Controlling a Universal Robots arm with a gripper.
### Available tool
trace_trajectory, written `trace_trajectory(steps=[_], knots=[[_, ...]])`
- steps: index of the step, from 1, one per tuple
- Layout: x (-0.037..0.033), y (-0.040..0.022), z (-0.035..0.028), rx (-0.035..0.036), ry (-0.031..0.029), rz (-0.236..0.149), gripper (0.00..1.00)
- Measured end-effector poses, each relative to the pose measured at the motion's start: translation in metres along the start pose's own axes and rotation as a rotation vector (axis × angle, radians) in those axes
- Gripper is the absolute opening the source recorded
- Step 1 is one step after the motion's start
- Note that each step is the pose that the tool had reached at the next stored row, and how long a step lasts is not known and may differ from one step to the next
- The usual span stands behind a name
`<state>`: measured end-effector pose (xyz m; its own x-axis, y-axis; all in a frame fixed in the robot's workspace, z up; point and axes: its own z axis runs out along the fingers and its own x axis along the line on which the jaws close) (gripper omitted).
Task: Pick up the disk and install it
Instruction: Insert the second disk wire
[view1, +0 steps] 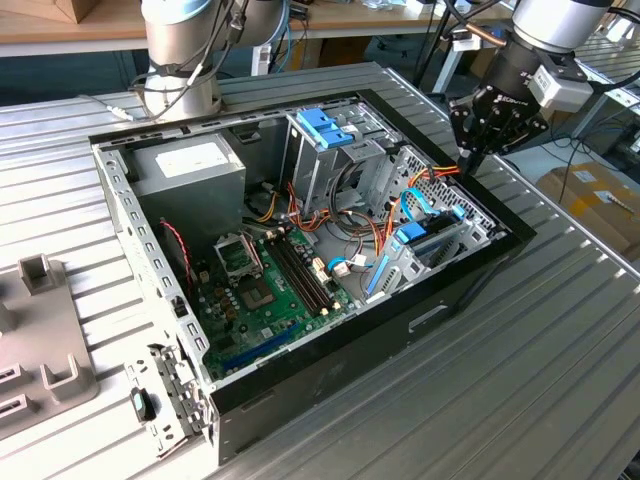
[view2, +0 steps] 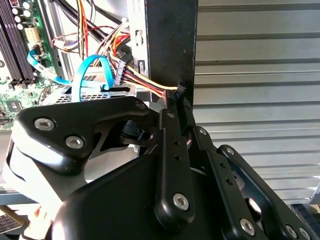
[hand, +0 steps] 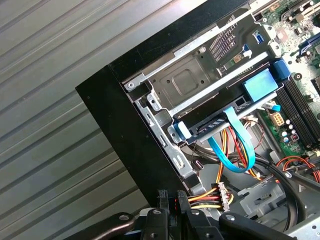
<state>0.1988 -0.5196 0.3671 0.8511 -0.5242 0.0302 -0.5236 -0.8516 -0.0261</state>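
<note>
The gripper (view1: 470, 158) hangs fingers-down from a steeply tilted wrist over the open computer case's (view1: 300, 385) far corner, fingers (view2: 172, 145) clenched together, holding an orange-and-yellow cable connector (hand: 220, 196). The disk (hand: 220, 112) sits in its bay inside the case, long axis along the case's black front wall.

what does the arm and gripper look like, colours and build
The arm is silver-grey with rounded joints, a grey box mounted at its wrist and dark cables alongside. The gripper is matte black: in the second wrist view its flat linkage bars are pinned with silver screws, tapering to slim black fingers.
</note>
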Motion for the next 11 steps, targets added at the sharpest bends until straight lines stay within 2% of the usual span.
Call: trace_trajectory(steps=[6,11], knots=[[-0.0001,-0.0002,-0.0001,-0.0001,0.0002,0.000,0.21],[-0.0001,-0.0002,0.0000,-0.0001,0.0001,0.000,0.16]])
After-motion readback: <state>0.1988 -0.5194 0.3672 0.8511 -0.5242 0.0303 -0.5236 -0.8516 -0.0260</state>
